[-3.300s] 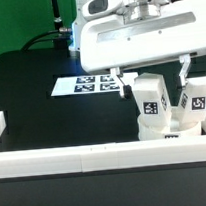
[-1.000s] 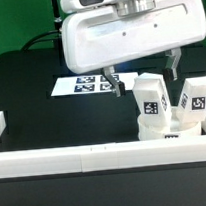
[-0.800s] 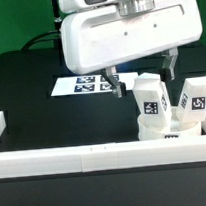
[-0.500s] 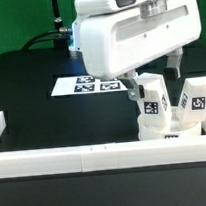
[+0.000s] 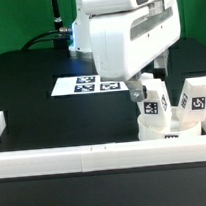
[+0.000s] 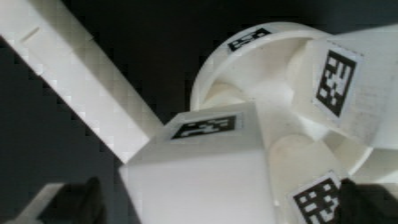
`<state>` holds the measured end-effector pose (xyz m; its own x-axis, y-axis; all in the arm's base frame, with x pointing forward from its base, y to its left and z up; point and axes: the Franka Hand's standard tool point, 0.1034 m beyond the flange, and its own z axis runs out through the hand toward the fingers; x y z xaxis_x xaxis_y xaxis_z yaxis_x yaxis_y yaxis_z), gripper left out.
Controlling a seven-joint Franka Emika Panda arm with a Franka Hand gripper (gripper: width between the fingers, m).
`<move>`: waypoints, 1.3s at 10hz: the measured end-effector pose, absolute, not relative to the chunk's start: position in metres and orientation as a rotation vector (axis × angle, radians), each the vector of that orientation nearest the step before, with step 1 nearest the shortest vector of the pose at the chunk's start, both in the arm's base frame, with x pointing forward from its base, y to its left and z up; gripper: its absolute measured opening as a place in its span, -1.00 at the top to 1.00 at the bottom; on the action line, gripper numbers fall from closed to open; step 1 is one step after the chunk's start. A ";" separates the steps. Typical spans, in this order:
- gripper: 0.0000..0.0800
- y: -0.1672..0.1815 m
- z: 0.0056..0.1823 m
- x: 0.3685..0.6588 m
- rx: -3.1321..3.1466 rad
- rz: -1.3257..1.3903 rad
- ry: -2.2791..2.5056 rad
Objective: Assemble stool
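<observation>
At the exterior view's lower right you see the stool [image 5: 173, 126] on the black tabletop [image 5: 41, 106], fingers [image 5: 133, 91] spread around its nearer upright leg [image 5: 152, 102].

The exterior view is evenly and brightly lit, seemingly from above, so the white arm housing [image 5: 126, 34] and the border rail [image 5: 95, 157] are nearly washed out while the black table [image 5: 31, 107] stays matte, with no strong glare and only faint shadows. That picture is coarse and slightly soft, though the marker board [image 5: 88, 86] still reads as dark squares. The wrist view is dimmer and blurred at close range, with the nearest leg block [image 6: 214, 150] out of focus, its tag smeared, and soft grey shading along its lower faces.
</observation>
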<state>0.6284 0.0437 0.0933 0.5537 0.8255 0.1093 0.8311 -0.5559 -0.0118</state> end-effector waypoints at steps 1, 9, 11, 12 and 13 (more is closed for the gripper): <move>-0.30 0.044 0.093 0.629 -2.715 -0.141 -1.447; 0.16 0.053 0.092 0.628 -2.964 -0.135 -0.747; 0.16 0.059 0.092 0.630 -3.032 -0.152 -0.295; 0.16 0.063 0.091 0.631 -3.039 -0.160 -0.104; 0.16 0.068 0.091 0.631 -3.036 -0.161 0.042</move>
